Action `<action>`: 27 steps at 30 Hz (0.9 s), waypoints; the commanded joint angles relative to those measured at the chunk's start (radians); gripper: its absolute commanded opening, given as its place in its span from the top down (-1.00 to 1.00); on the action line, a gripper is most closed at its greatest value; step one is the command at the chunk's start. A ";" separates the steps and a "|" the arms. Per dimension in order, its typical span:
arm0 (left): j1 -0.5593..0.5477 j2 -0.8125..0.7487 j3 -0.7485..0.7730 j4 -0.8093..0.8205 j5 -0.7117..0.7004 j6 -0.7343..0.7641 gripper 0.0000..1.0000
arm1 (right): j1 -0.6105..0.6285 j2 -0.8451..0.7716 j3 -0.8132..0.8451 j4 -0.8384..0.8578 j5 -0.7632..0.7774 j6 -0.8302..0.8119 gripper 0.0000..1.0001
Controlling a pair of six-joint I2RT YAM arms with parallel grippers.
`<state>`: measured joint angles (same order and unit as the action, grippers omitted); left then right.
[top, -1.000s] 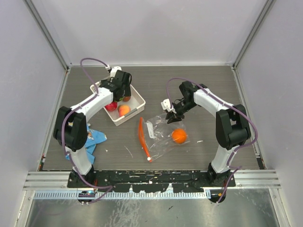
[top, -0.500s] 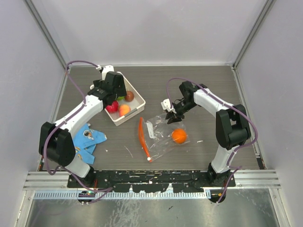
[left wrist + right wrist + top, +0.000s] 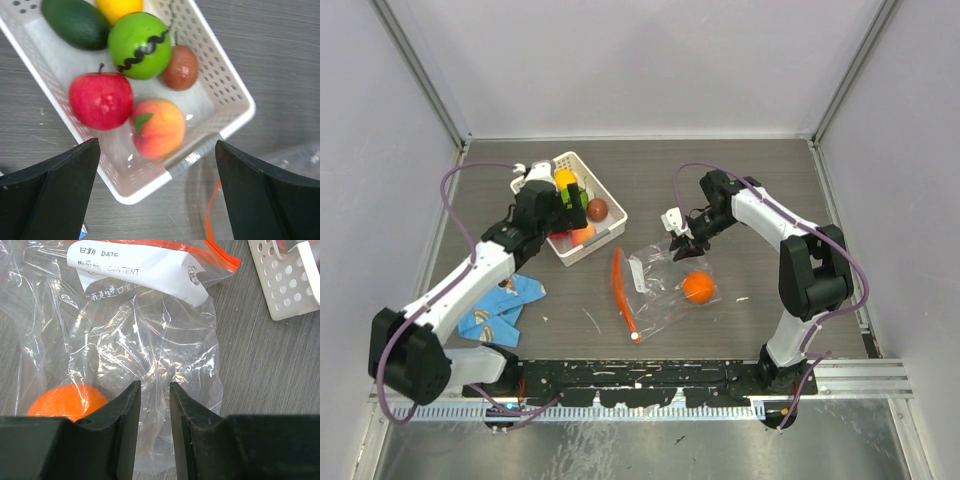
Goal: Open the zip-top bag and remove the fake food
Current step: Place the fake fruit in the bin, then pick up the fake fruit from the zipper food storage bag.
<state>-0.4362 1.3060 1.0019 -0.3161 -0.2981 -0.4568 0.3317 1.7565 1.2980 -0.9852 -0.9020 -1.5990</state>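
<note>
The zip-top bag (image 3: 660, 305) is seen lying flat on the dark wood-grain table (image 3: 750, 170), in front of the right arm's base and just beside the white perforated basket (image 3: 227, 85). Its red-orange zip strip (image 3: 620, 285) is turned toward the left arm's side. A white label (image 3: 140, 267) printed with "DATE" and "CONTENT" is carried near that strip. One orange toy fruit (image 3: 698, 288) is left inside the bag and is seen through the crinkled film, toward the end away from the strip. The right gripper (image 3: 154, 390) is held low over the bag's far edge. Its fingers (image 3: 122, 415) are set close together with only a narrow gap between them, and creased film is seen in that gap. Whether the film is actually pinched cannot be told. The left gripper (image 3: 156, 144) is held above the near corner of the basket, with its fingers (image 3: 55, 195) spread wide and nothing between them. In the basket six pieces are gathered: a red apple (image 3: 100, 100), a peach (image 3: 157, 127), a green watermelon (image 3: 140, 45), a small brown fruit (image 3: 180, 67), a dark green avocado (image 3: 75, 22) and a yellow fruit (image 3: 118, 6) at the far end. The red apple and the peach are seen touching. A crumpled blue printed cloth (image 3: 495, 315) is seen on the table near the left arm, well apart from the bag.
</note>
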 commanded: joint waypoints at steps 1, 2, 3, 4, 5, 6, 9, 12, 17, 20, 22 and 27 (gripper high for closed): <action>0.005 -0.146 -0.091 0.181 0.179 -0.001 -0.96 | -0.004 -0.047 0.031 -0.018 -0.038 -0.013 0.29; 0.005 -0.169 -0.113 0.200 0.209 -0.004 -0.96 | -0.004 -0.048 0.032 -0.020 -0.040 -0.013 0.29; 0.005 -0.189 -0.133 0.215 0.234 -0.009 -0.96 | -0.003 -0.049 0.031 -0.021 -0.041 -0.013 0.29; 0.005 -0.209 -0.153 0.228 0.256 -0.018 -0.96 | -0.003 -0.050 0.032 -0.022 -0.043 -0.014 0.29; 0.006 -0.228 -0.170 0.237 0.274 -0.026 -0.96 | -0.003 -0.051 0.032 -0.023 -0.042 -0.016 0.29; 0.006 -0.246 -0.186 0.246 0.293 -0.034 -0.96 | -0.003 -0.052 0.032 -0.025 -0.044 -0.016 0.29; 0.005 -0.293 -0.232 0.271 0.344 -0.061 -0.96 | -0.004 -0.055 0.033 -0.031 -0.048 -0.021 0.28; 0.005 -0.334 -0.280 0.310 0.431 -0.086 -0.96 | -0.004 -0.059 0.034 -0.043 -0.050 -0.032 0.28; 0.005 -0.396 -0.363 0.398 0.541 -0.151 -0.96 | -0.005 -0.076 0.036 -0.058 -0.052 -0.035 0.27; 0.004 -0.426 -0.422 0.466 0.597 -0.196 -0.96 | -0.009 -0.104 0.024 -0.069 -0.047 -0.038 0.27; 0.004 -0.440 -0.472 0.510 0.626 -0.224 -0.96 | -0.016 -0.129 0.014 -0.078 -0.041 -0.039 0.25; 0.002 -0.471 -0.549 0.525 0.668 -0.245 -0.92 | -0.036 -0.235 -0.042 -0.147 -0.017 -0.099 0.14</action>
<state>-0.4362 0.8692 0.4911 0.1101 0.2932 -0.6643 0.3103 1.6360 1.2861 -1.0523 -0.9157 -1.6363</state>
